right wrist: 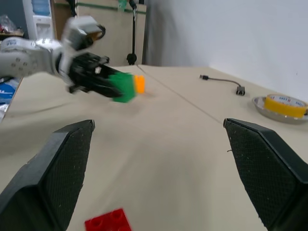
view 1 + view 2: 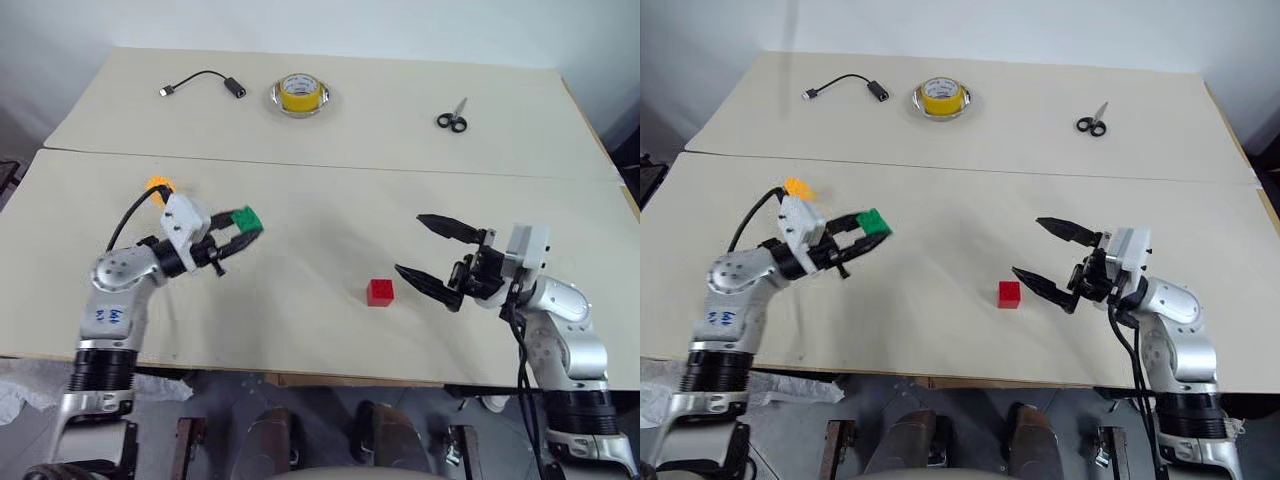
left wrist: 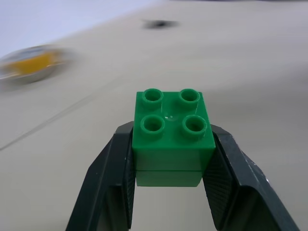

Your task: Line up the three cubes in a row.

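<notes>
My left gripper [image 2: 243, 230] is shut on the green cube [image 2: 246, 219], holding it above the table at the left; the studded top of the green cube [image 3: 172, 130] sits between the two black fingers. The orange-yellow cube [image 2: 158, 186] lies on the table just behind my left wrist, partly hidden by it. The red cube [image 2: 380, 291] rests on the table in the middle front. My right gripper [image 2: 422, 251] stands open just right of the red cube [image 1: 108, 222], apart from it, with nothing between its fingers.
On the far table section lie a black cable [image 2: 205, 84], a yellow tape roll [image 2: 300, 95] in a shallow dish, and scissors [image 2: 452, 119]. A seam [image 2: 330, 165] runs between the two table sections. The table's front edge is close below both arms.
</notes>
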